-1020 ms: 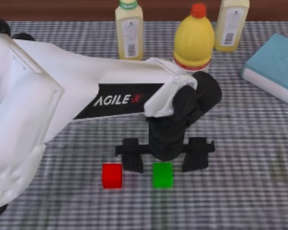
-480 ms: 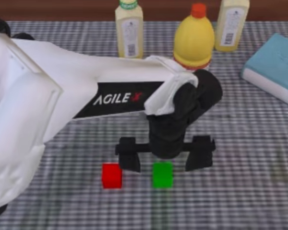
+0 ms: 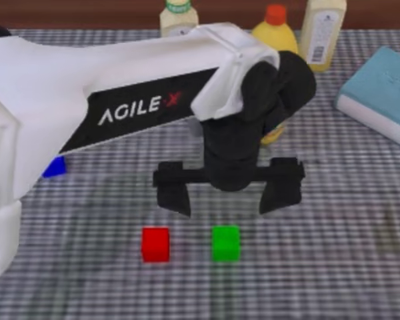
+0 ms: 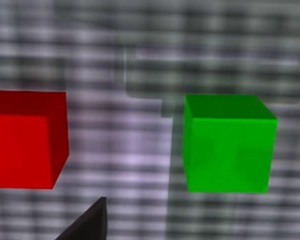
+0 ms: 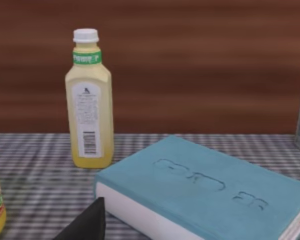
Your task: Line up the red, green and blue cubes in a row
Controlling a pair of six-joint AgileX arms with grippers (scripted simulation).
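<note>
Likely simulated tabletop, checked cloth [image 3: 360, 220], wood-panel wall [image 5: 190, 65]

The left arm [image 3: 87, 100] covers most of the blue cube [image 3: 54, 167] and big chunks of two bottles [image 3: 275, 30]. The book [image 3: 380, 93] runs off the right edge.
</note>
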